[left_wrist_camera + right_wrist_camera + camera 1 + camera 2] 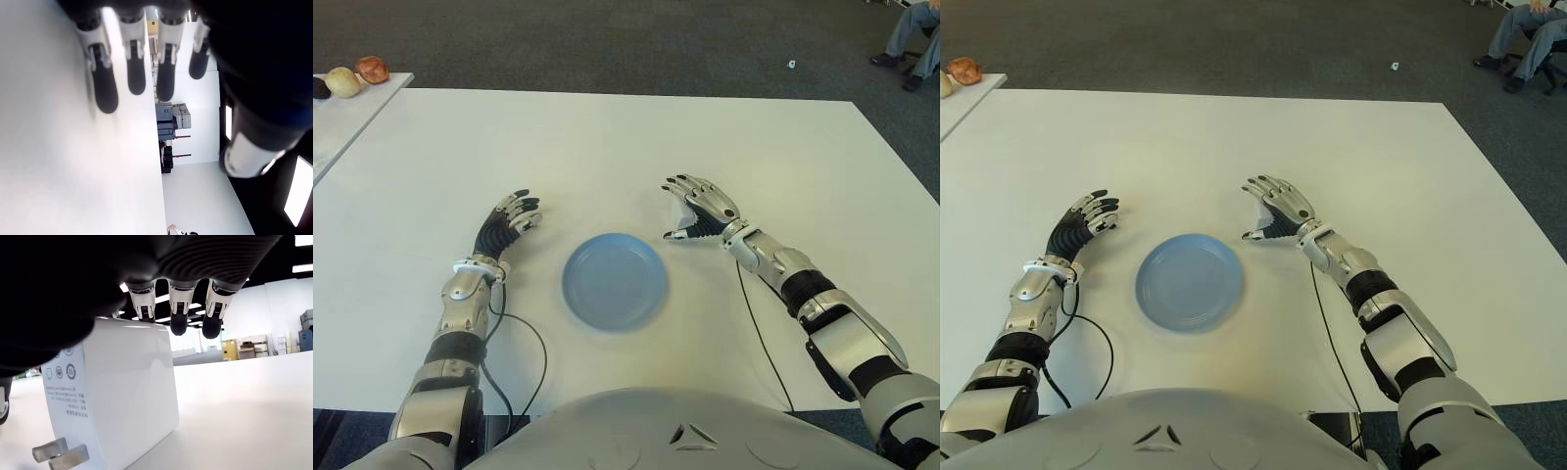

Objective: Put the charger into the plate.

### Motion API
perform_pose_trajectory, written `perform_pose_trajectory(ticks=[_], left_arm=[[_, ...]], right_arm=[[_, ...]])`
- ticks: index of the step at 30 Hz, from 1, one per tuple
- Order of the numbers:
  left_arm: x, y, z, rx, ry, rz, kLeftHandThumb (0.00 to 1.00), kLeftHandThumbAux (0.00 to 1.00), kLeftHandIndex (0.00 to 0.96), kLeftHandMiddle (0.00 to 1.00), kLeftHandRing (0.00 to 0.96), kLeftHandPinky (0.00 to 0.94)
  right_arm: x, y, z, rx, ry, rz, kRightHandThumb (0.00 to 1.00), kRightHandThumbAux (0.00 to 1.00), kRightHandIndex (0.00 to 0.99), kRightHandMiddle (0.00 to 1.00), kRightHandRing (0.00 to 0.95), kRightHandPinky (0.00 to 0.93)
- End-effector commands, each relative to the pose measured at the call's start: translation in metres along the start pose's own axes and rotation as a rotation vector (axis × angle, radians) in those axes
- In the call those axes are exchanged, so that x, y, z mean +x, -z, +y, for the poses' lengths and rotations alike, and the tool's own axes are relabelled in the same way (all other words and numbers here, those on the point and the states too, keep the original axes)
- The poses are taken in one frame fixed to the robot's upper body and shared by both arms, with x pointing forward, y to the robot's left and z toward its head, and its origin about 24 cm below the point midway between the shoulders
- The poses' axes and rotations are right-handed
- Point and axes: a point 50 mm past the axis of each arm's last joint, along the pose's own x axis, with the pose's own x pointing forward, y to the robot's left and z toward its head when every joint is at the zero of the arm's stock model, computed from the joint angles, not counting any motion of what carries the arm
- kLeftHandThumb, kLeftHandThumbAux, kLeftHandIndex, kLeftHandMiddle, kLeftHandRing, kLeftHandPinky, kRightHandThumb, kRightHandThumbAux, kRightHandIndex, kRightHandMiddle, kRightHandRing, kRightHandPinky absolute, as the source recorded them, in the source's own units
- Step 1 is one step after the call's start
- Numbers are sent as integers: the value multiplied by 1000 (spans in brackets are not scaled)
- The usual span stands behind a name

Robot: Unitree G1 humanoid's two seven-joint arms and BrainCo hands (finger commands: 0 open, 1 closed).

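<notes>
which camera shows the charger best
The right wrist view: the white charger fills it, prongs and printed label visible, under the right robot hand. Both eye views show only a white sliver beneath that hand; the left wrist view shows none.

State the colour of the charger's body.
White charger, under the right hand; shows best in the right wrist view.

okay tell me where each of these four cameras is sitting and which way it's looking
Eye views: head, looking down at the white table; both arms, blue plate.
Left wrist view: by the left hand, its fingers open over bare table.
Right wrist view: under the right hand, white charger beneath it.
Shared: table throughout.
</notes>
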Motion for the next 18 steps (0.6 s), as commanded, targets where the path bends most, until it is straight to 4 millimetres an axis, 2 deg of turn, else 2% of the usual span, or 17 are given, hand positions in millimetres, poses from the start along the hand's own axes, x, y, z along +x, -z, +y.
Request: perform_pose_trajectory(ticks=[1,9,18], left_arm=[[-11,22,-1,-11,19,133,70,726,151,249,214,169],[-10,22,3,-1,22,147,57,735,148,254,218,164],[-10,22,6,-24,15,131,54,746,158,263,230,181]], right_arm=[[-7,2,8,12,-16,27,261,409,0,0,0,7],[-7,1,11,25,-1,37,244,412,0,0,0,19],[-8,1,13,32,16,45,274,410,0,0,3,100]])
